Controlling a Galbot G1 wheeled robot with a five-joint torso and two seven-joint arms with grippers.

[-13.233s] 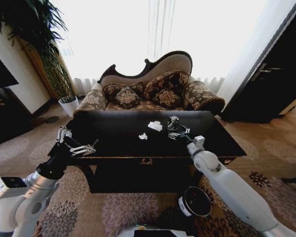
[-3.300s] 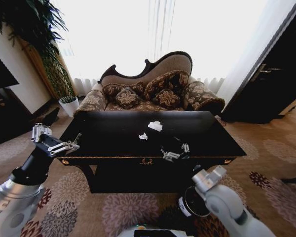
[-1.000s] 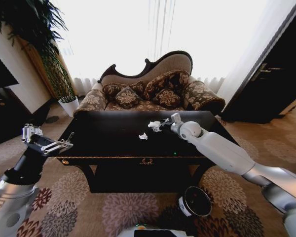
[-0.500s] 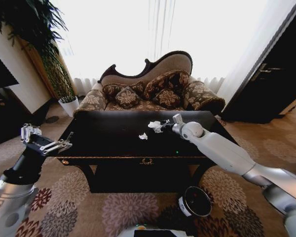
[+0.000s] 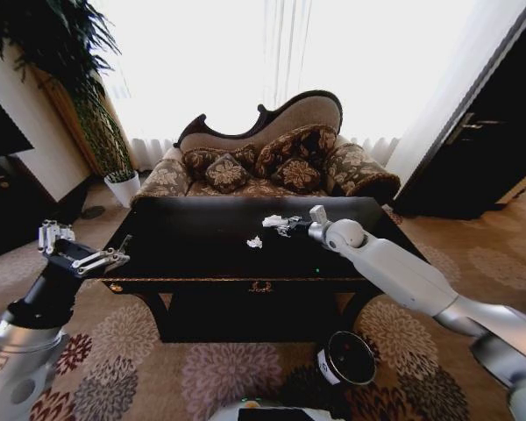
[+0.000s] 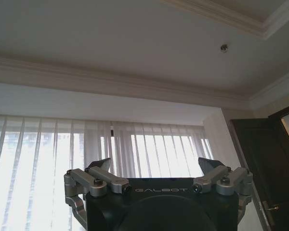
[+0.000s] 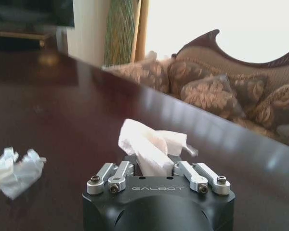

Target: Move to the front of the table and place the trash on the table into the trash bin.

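The table [image 5: 202, 254] has a glossy black top. On its far middle lies the trash: a crumpled white paper wad [image 5: 274, 221] and, nearer me, a small white scrap [image 5: 255, 242]. My right gripper [image 5: 287, 226] reaches across the top and is closing on the wad. In the right wrist view the wad [image 7: 151, 144] sticks up between the closing fingers of the right gripper [image 7: 154, 166], and the scrap [image 7: 14, 166] lies apart on the table [image 7: 62, 106]. The black trash bin [image 5: 349, 358] stands on the carpet below the table's front right. My left gripper [image 5: 83, 247] hangs open off the table's front left corner.
A patterned sofa [image 5: 272, 167] stands right behind the table. A tall plant [image 5: 96, 114] with a white pot is at the back left, and a dark door [image 5: 482, 149] at the right. Flowered carpet surrounds the table. The left gripper [image 6: 155, 162] points up at the ceiling.
The dark can that stood on the table 13 s ago is gone. The right arm came back from the bin side to the paper wad and over the last second settled slightly on it.
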